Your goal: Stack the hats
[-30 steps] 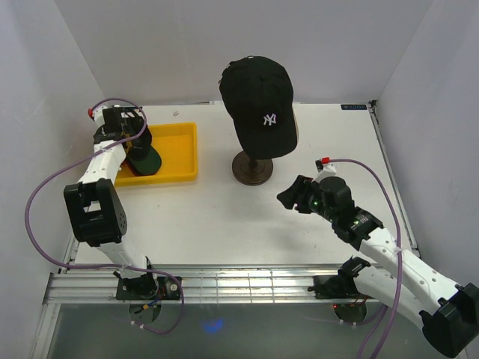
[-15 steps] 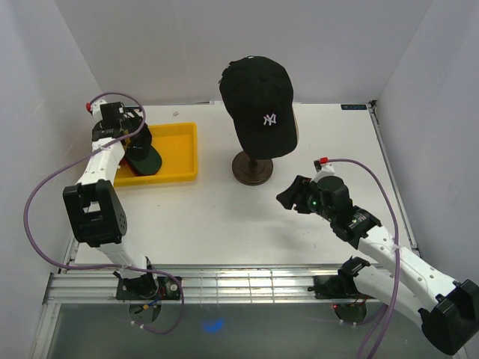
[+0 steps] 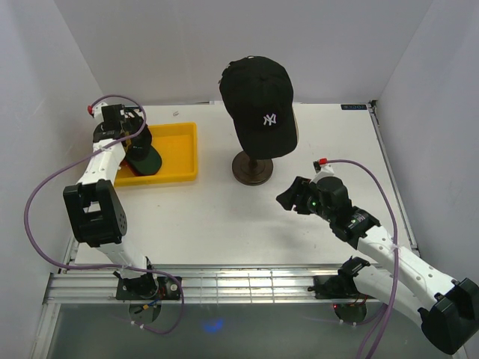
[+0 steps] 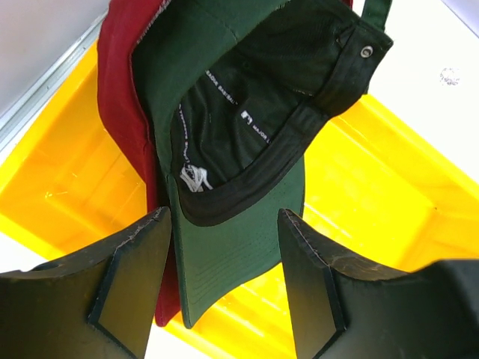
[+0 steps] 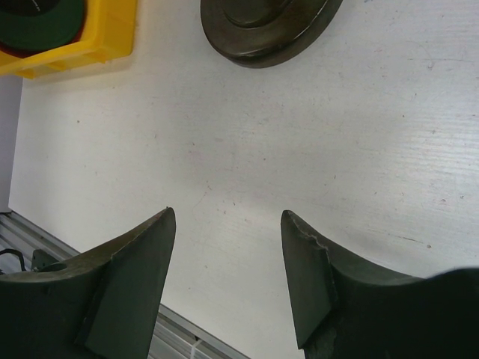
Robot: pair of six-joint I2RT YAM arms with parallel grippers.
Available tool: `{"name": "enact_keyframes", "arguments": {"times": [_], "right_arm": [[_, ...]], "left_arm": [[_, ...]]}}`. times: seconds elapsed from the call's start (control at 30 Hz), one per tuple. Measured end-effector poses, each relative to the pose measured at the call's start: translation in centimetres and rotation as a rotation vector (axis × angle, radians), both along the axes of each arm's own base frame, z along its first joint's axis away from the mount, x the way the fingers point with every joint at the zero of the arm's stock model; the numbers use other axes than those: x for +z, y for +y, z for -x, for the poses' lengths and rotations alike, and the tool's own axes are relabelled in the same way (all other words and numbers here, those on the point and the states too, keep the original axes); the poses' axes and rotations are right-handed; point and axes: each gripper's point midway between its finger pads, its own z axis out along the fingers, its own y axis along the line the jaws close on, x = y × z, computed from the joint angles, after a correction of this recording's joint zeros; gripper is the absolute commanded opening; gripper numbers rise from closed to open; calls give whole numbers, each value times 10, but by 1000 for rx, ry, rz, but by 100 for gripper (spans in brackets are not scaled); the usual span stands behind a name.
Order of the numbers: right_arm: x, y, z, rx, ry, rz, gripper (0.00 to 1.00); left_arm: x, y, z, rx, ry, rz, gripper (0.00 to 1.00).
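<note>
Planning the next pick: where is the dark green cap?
In the left wrist view, the dark green cap lies upside down in the yellow tray on the table's left, overlapping the red cap, below the left hand.

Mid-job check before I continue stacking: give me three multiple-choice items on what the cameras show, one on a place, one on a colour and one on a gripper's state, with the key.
1. Where is the dark green cap?
A. On the mannequin stand
B. In the yellow tray, lying on the red cap
C. On bare table beside the right arm

2. What colour is the NY cap on the mannequin stand?
A. Black
B. Tan
C. Red

3. What state is the left gripper in?
A. Shut on the green brim
B. Open, above the dark green cap
C. Out of view

Key:
1. B: the left wrist view shows green fabric over red, with yellow tray floor around both.
2. A: the top view shows a black crown with white letters.
3. B: the left wrist view shows both fingers apart, with the brim visible between them.
</note>
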Motion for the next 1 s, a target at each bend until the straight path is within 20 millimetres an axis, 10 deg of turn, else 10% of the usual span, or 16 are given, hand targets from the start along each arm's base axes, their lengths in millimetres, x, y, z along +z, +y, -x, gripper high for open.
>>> {"name": "enact_keyframes", "arguments": {"times": [0.53,1.0], "right_arm": [[-9,-1,2,1,10,7,64],[-10,-1,2,11,5,18,61]], "left_arm": [[-26,-2,-1,-3,36,21,61],[-39,-2,2,-7,73,19,0]]}}
